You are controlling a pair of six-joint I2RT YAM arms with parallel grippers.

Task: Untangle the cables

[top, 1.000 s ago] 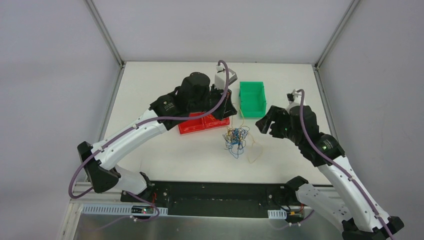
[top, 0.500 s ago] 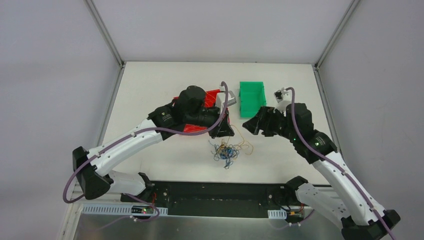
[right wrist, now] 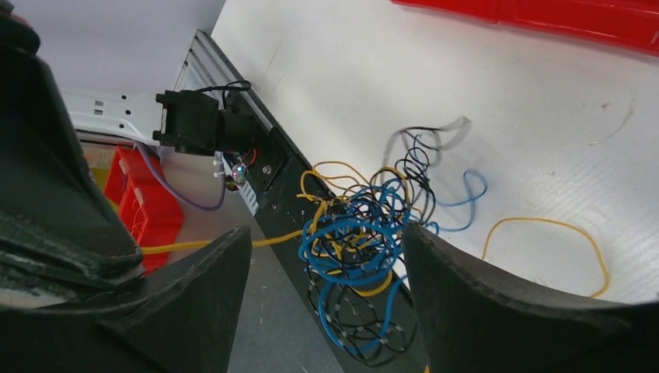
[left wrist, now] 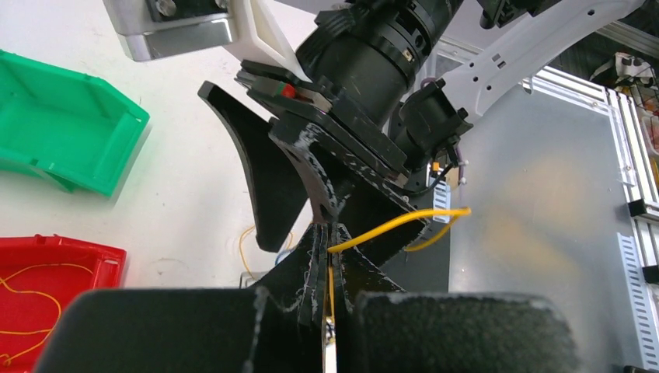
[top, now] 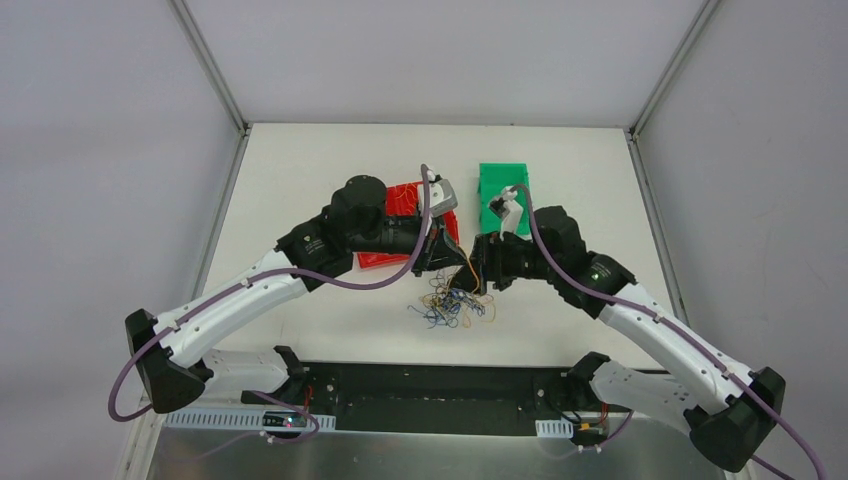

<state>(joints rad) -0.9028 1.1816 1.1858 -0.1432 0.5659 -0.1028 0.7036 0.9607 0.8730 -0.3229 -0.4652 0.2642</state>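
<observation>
Yellow cable [left wrist: 396, 222] in left pincer [left wrist: 328, 252]

No legible text, no readable labels, brands, numbers or signs anywhere

Left fingers [left wrist: 309, 273] pinched together, right fingers [right wrist: 483, 305] apart.

A loose tangle of thin orange-yellow, blue and black wires [right wrist: 361, 237] hangs knotted in curls above the white tabletop [right wrist: 544, 116], close to its near edge. One orange-yellow loop [right wrist: 544, 225] hangs just beside it. A single orange-yellow strand [left wrist: 400, 221] runs out, pinched in the left claw [left wrist: 328, 250].
</observation>
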